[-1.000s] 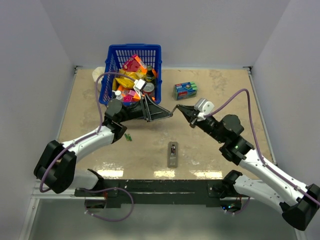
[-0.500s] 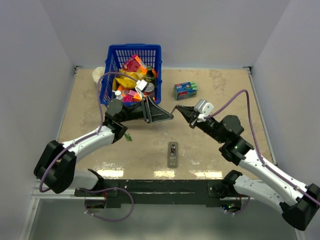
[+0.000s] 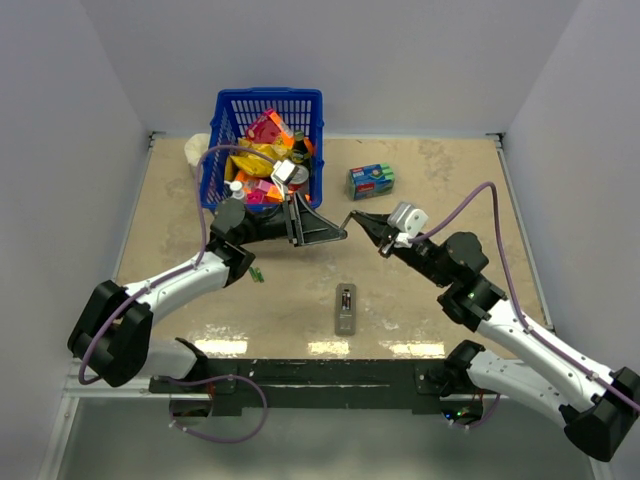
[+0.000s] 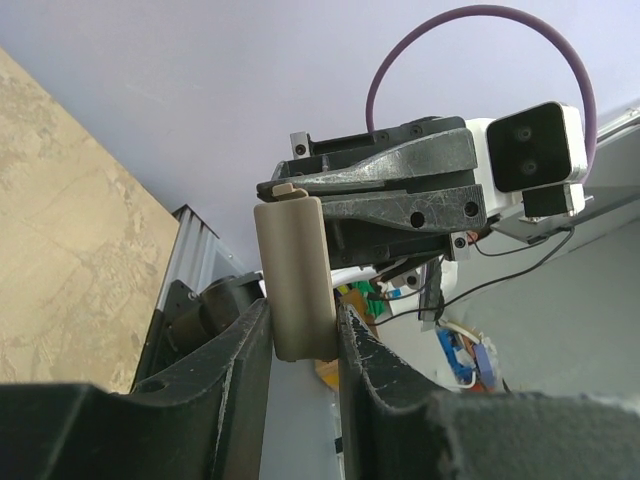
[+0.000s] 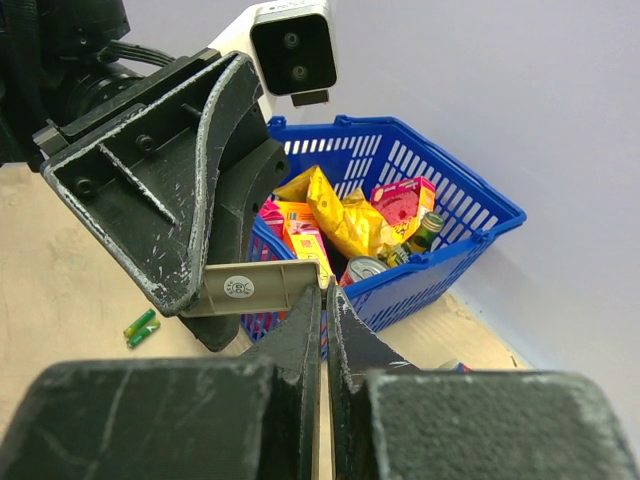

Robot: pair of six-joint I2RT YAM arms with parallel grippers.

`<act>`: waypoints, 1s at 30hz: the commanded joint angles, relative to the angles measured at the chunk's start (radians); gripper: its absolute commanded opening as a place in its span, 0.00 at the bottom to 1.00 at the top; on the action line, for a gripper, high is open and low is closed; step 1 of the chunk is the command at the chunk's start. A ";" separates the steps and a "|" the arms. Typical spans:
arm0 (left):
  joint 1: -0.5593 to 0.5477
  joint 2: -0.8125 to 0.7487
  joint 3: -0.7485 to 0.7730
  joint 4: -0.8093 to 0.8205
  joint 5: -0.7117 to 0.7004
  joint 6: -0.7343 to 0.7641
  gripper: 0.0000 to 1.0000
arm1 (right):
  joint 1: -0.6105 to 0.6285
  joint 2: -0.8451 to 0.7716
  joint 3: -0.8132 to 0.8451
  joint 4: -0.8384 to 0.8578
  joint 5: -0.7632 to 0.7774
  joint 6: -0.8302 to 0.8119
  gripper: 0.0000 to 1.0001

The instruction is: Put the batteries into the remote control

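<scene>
The left gripper [image 4: 303, 318] and right gripper [image 5: 322, 300] both pinch the cover [image 4: 292, 255], hiding its ends; the remote [image 3: 346, 310] lies apart, its inside blurry

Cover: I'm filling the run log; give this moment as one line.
state: cover held mid-air by both grippers | left gripper: shut on cover | right gripper: shut on cover | remote: on table

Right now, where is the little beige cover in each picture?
Top external: too small to make out, where the left gripper and right gripper meet.
Left wrist: beige cover upright, centre, between the near fingers.
Right wrist: beige cover lying sideways, lower centre.
Shared landmark: the right gripper pinching its end.
</scene>
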 commanded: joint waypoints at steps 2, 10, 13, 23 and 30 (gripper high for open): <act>-0.011 -0.007 0.025 0.082 0.021 -0.028 0.08 | 0.002 -0.003 -0.008 0.026 -0.019 -0.016 0.00; -0.011 -0.010 0.027 0.016 0.045 0.056 0.00 | 0.000 -0.003 0.051 -0.093 -0.012 -0.038 0.33; -0.009 -0.036 0.053 -0.183 0.053 0.255 0.00 | 0.000 -0.013 0.105 -0.213 0.017 -0.036 0.44; -0.011 -0.136 0.229 -0.982 -0.246 1.092 0.00 | -0.001 0.051 0.407 -0.719 -0.016 0.062 0.63; -0.034 -0.191 0.209 -1.073 -0.298 1.346 0.00 | -0.024 0.201 0.620 -0.912 -0.189 0.208 0.81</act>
